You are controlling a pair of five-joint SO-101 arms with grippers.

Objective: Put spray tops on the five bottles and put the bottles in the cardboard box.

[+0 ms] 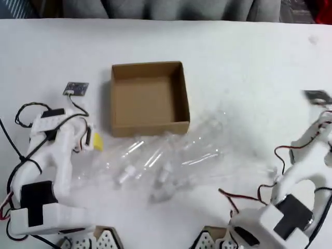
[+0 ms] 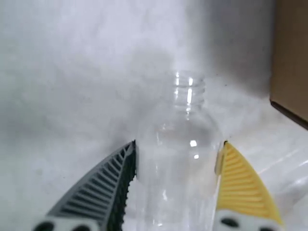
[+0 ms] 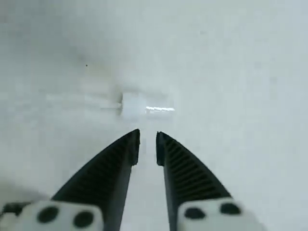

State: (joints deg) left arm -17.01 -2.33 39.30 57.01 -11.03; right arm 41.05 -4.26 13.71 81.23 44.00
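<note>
Left wrist view: pinching a clear bottle [image 2: 185, 115] across its body with the left tool [image 2: 178, 147], spread just to the bottle's width. Over to the right tool [image 3: 147, 137]: pressed almost together, gripping nothing, hanging just short of a white spray top [image 3: 139, 106] lying on the worktop [image 3: 231, 57]. Seen from above: cardboard box [image 1: 150, 127] at 12 o'clock of the loose bottle pile [image 1: 171, 155], left tool at 9 o'clock of it.
</note>
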